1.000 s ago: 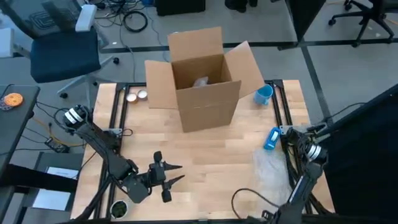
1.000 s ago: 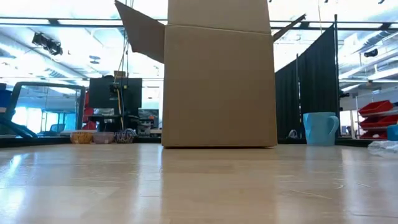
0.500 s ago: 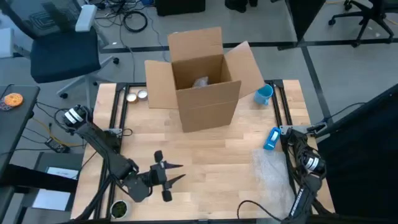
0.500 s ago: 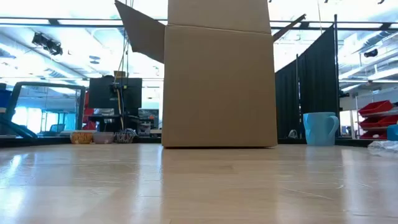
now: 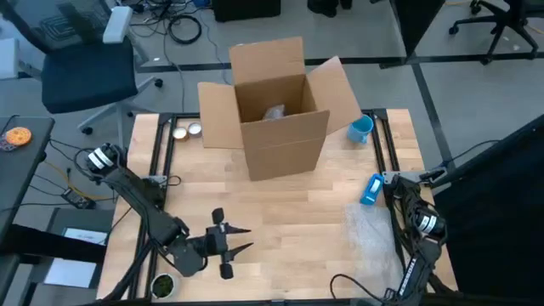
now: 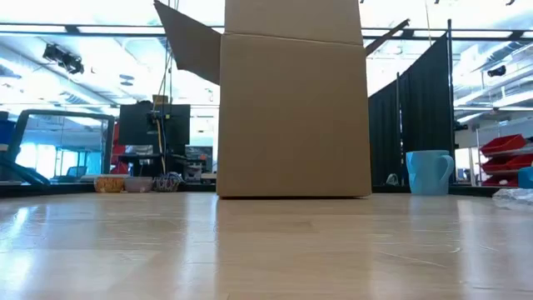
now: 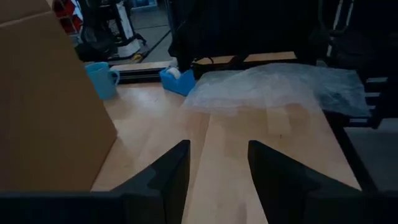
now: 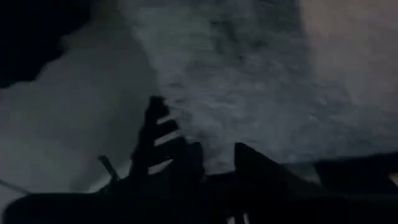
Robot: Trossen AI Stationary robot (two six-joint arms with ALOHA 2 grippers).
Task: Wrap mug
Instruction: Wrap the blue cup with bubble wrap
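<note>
left gripper (image 5: 240, 238): spread wide, empty | right gripper: fingers unclear | mug (image 5: 360, 129): untouched

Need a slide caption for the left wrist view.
Open left gripper faces bubble wrap, blue mug beside cardboard box.

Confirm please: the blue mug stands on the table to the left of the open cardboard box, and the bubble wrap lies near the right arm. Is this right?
Not quite. The high view shows the blue mug standing to the right of the open cardboard box, near the table's far right corner. The rest holds: the bubble wrap does lie near the right arm.
</note>
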